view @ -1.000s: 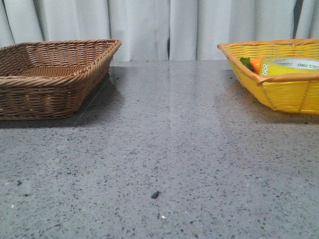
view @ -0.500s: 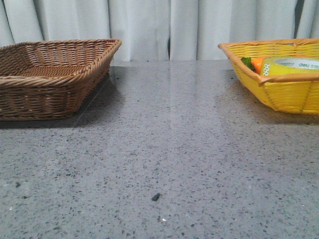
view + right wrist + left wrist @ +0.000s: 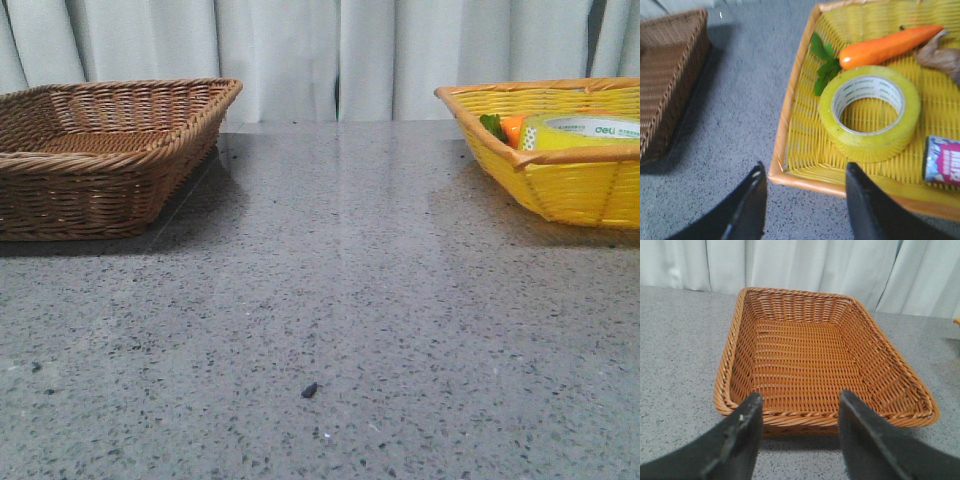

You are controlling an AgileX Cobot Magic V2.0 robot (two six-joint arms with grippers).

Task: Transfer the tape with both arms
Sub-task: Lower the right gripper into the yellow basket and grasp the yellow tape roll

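The yellow tape roll [image 3: 870,112] with a white inner core lies flat in the yellow basket [image 3: 790,107]; in the front view the tape [image 3: 580,132] shows over the rim of the yellow basket [image 3: 560,185] at the right. My right gripper [image 3: 805,172] is open and empty, above the table just short of the basket's near rim, the tape ahead of it. My left gripper [image 3: 800,402] is open and empty, in front of the brown wicker basket [image 3: 805,360]. Neither gripper shows in the front view.
An orange carrot toy [image 3: 887,46] with green leaves [image 3: 822,65] lies beside the tape. A small printed packet [image 3: 942,160] and a brownish object [image 3: 940,55] share the yellow basket. The brown basket [image 3: 100,150] stands at the left. A small dark speck [image 3: 310,390] lies on the grey table.
The front view shifts only slightly; baskets and tape stay where they were. No gripper shows in that view.
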